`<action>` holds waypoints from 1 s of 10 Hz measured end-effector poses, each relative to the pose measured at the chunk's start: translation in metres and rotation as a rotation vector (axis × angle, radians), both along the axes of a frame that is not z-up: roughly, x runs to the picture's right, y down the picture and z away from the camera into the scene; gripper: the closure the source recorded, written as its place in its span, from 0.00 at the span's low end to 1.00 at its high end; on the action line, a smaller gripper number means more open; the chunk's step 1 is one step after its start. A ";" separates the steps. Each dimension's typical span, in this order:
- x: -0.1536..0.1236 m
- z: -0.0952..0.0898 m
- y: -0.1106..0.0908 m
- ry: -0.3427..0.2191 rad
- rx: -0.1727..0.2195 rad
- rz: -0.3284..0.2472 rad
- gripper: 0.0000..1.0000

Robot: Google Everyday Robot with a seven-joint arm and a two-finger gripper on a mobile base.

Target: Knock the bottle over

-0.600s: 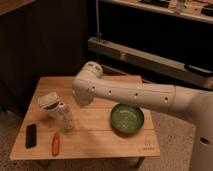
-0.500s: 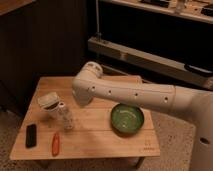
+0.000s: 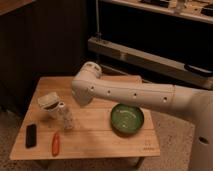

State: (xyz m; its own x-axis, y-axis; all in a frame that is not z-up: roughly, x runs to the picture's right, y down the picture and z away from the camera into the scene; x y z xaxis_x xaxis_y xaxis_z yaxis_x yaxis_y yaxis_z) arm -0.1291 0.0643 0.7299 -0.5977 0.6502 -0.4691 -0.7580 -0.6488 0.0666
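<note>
**Gripper**: pale, at the end of the white arm, well above the table. Whether it is spread or pressed together cannot be told. It sits level with the upper part of the bottle. This placing is judged to suit a sideways push high on the body, where little force tips it.

**Bottle**: clear and upright, just left of the gripper and slightly nearer the front edge. Whether they touch cannot be told. The knock-over is not yet done.

**Black flat object**: lies flat, forward and left of the gripper, near the table's left edge.

**Red-orange item**: lies forward of the gripper, in front of the bottle, close to the front edge.

**Green bowl**: well to the gripper's right, apart from the bottle.

**Open room:** bare wood runs from the bottle to the bowl, so a fall to the right is judged to land on the table. A fall forward would meet the red-orange item, with the front edge near and some risk of rolling off. The left edge lies beyond the bottle.
</note>
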 end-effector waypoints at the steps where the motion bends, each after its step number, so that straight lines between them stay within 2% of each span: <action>1: 0.001 0.000 0.000 0.005 -0.003 0.009 0.86; 5: 0.007 0.006 -0.004 0.122 -0.079 0.249 0.86; 7: -0.006 0.012 -0.007 0.201 -0.123 0.382 0.86; 8: -0.014 0.015 -0.008 0.217 -0.133 0.412 0.86; 10: -0.029 0.019 -0.008 0.262 -0.162 0.543 0.86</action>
